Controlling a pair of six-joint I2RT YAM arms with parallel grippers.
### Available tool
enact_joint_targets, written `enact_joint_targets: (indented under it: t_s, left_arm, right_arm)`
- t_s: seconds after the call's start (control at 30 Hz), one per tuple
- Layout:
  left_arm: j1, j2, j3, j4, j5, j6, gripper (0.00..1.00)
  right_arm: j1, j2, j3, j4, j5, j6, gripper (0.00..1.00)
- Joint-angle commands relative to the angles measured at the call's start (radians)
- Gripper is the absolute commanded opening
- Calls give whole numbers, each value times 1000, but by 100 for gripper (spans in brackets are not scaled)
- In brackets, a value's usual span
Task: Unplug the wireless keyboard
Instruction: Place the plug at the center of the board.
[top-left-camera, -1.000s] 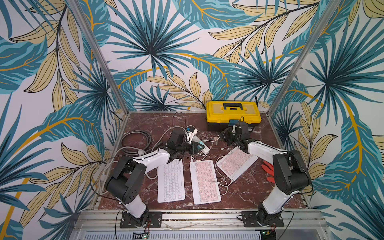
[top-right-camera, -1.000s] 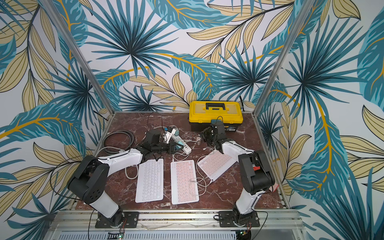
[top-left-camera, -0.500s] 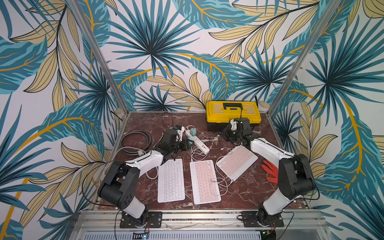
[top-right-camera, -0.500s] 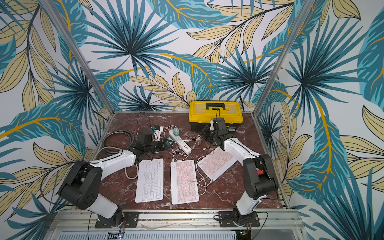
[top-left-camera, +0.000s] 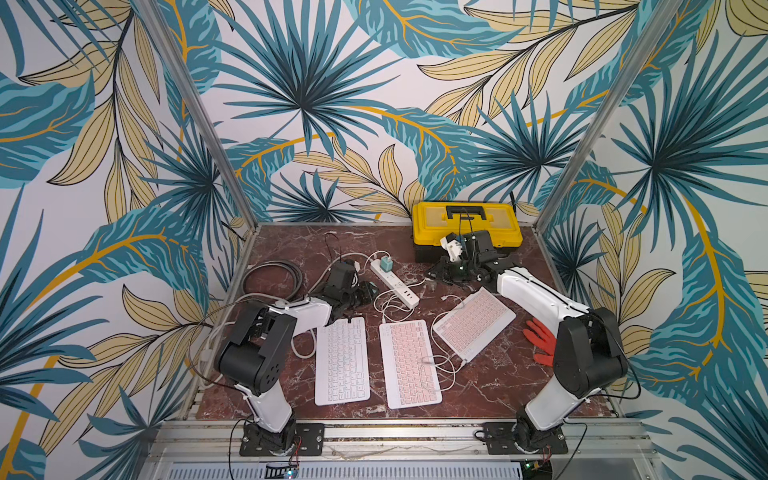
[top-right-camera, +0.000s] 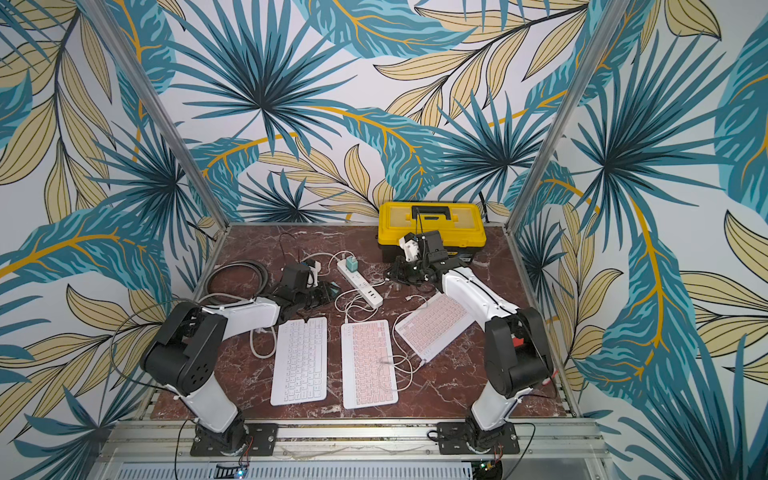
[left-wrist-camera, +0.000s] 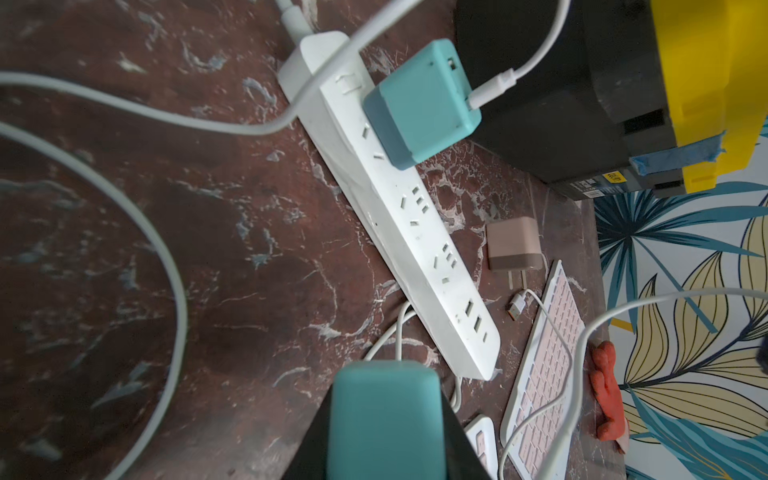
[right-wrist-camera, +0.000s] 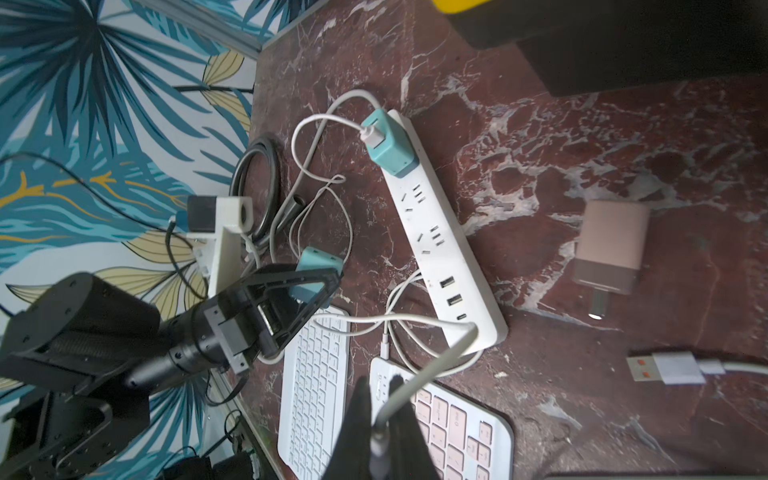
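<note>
Currently, three keyboards lie at the near side of the table (top-left-camera: 291, 249): a white keyboard (top-left-camera: 342, 360) at left, a pink keyboard (top-left-camera: 409, 365) in the middle, and a second pink keyboard (top-left-camera: 473, 323), angled, at right. Key legends are too small to read. White cable loops (top-left-camera: 432, 360) lie on and beside the middle one. Hazard: any pull on these loops can drag it or snag its corner.

Farther in, the left gripper (right-wrist-camera: 318, 274) is clamped on a teal charger (left-wrist-camera: 384, 415), clear of the power strip (top-left-camera: 394, 281). The right gripper (right-wrist-camera: 380, 386) is closed on a white cable (right-wrist-camera: 436, 361); which keyboard it feeds cannot be traced. Hazard: if both arms hold one lead, moving apart tightens it and can slew the strip.

A second teal charger (top-left-camera: 386, 264) sits plugged in at the strip's far end. A pink charger (left-wrist-camera: 513, 245) and a bare USB plug (right-wrist-camera: 660, 368) lie loose to its right.

At the far edge, the yellow toolbox (top-left-camera: 465, 216) carries a small label (left-wrist-camera: 598, 187), unreadable.
</note>
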Motion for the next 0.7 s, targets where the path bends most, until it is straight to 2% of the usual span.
enact_joint_targets:
  t_s: [0.0,0.23,0.43,0.67]
  left_arm:
    - [5,38,62,11,25,-15,0]
    - [4,130,119,12,32,-24,3]
    - [-4,195,151,13,11,-63,4]
    - [-16,256,185,13,14,-91,15]
  right_arm:
    - [24,49,31,-103,26,-149,10]
    - [44,113,75,-94,85,-310,11]
    - [44,175,102,-69,131,-382,12]
    - [44,264,157,-118,128,-421,12]
